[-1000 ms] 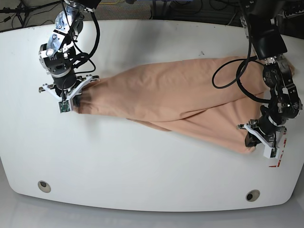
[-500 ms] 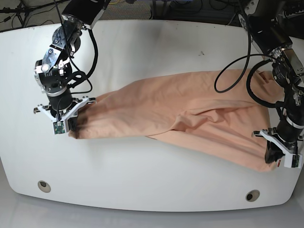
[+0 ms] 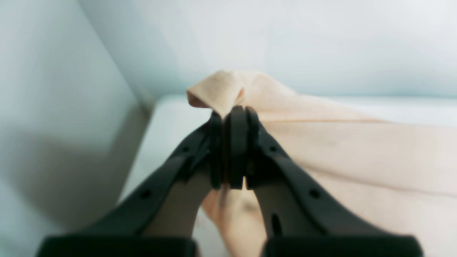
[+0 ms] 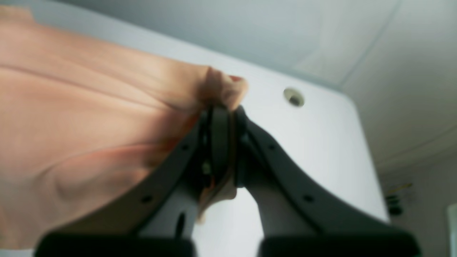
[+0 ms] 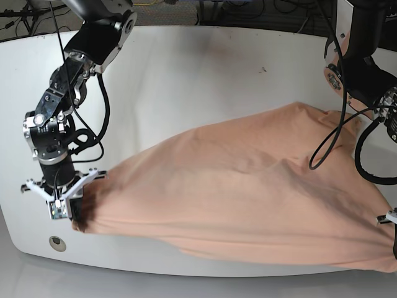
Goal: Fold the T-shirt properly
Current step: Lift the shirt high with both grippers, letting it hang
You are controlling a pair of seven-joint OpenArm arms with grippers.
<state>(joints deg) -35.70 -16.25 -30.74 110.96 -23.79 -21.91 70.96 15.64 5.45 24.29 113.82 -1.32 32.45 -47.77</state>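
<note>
Both arms have dragged the T-shirt (image 5: 248, 198) way toward the near edge of the white table (image 5: 186, 68) compared to a second ago. Back then it was a narrow bunched strip across the middle; now it's spread into a wide sheet, its near hem reaching the table's front edge. The right gripper (image 5: 73, 208) is clamped tight on one corner, the left gripper (image 3: 232, 117) pinches the other corner, mostly out of frame in the base view.
</note>
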